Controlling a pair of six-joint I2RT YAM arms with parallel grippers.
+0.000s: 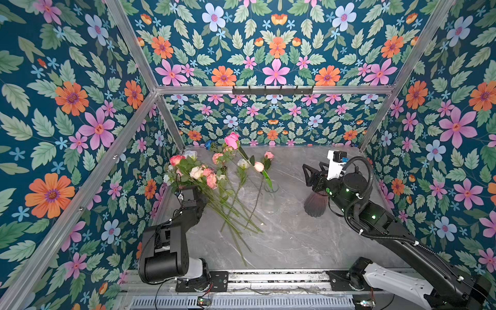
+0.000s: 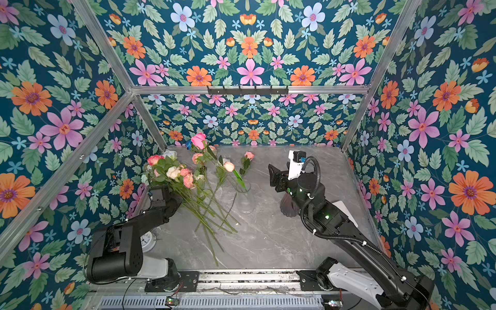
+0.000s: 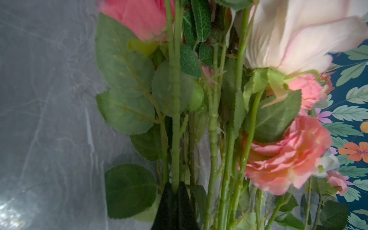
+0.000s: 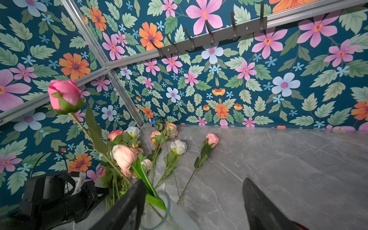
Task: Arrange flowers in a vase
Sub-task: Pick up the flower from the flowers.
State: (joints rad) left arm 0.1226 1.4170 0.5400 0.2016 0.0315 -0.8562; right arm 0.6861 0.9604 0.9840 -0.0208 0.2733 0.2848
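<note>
Light, springy flowers (image 1: 198,173) by the vase (image 1: 271,201) likely suit a bare-stem pinch; left end effector (image 3: 175,186) clamps one stem (image 3: 176,119), right end effector (image 4: 194,180) gapes empty.

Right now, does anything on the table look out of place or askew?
I see nothing spilled or broken. The pink rose in the clear vase leans far over toward the loose flowers heaped on the table, and the blue flower lies in the far corner by the wall.
</note>
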